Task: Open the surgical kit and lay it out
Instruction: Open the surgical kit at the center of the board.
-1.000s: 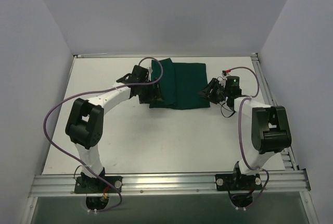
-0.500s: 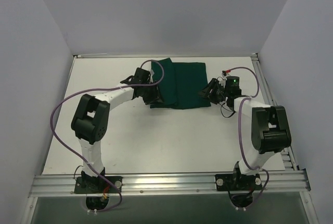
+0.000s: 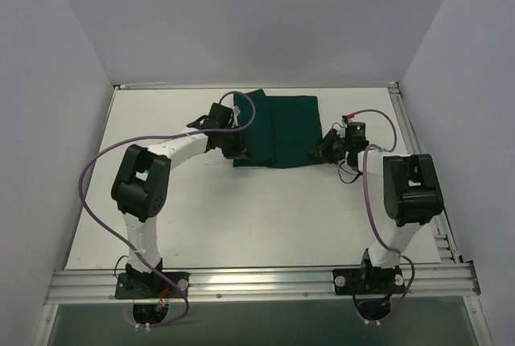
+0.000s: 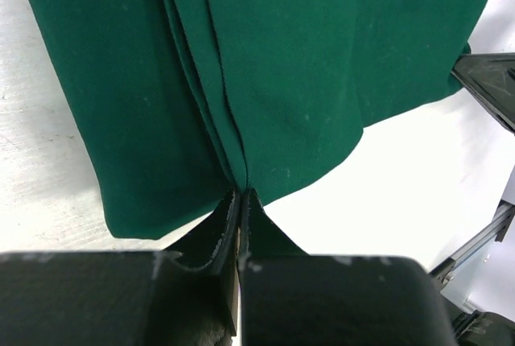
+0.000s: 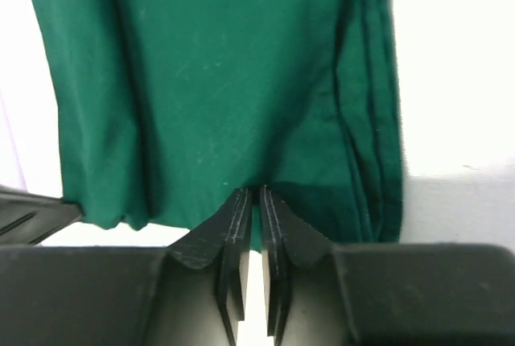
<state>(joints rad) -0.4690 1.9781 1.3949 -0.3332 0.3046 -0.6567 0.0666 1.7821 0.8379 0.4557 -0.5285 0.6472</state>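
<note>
The surgical kit [image 3: 278, 130] is a folded dark green cloth wrap lying flat at the back middle of the white table. My left gripper [image 3: 239, 153] sits at its near left corner. In the left wrist view the left gripper [image 4: 243, 195] is shut, its tips pinching the cloth's [image 4: 282, 80] near edge where several folds meet. My right gripper [image 3: 320, 153] sits at the near right corner. Its fingers [image 5: 237, 209] stand nearly together in the right wrist view, with a strip of the green cloth [image 5: 217, 80] caught between them.
The white table [image 3: 241, 217] is boxed in by pale walls on three sides. Aluminium rails run along its right side [image 3: 418, 169] and near edge [image 3: 257, 282]. Purple cables loop over both arms.
Both grippers have closed onto the cloth's near edge. The left arm's elbow swung right earlier, and the right arm's upper part has now shifted towards the cloth. The cloth has barely moved.
</note>
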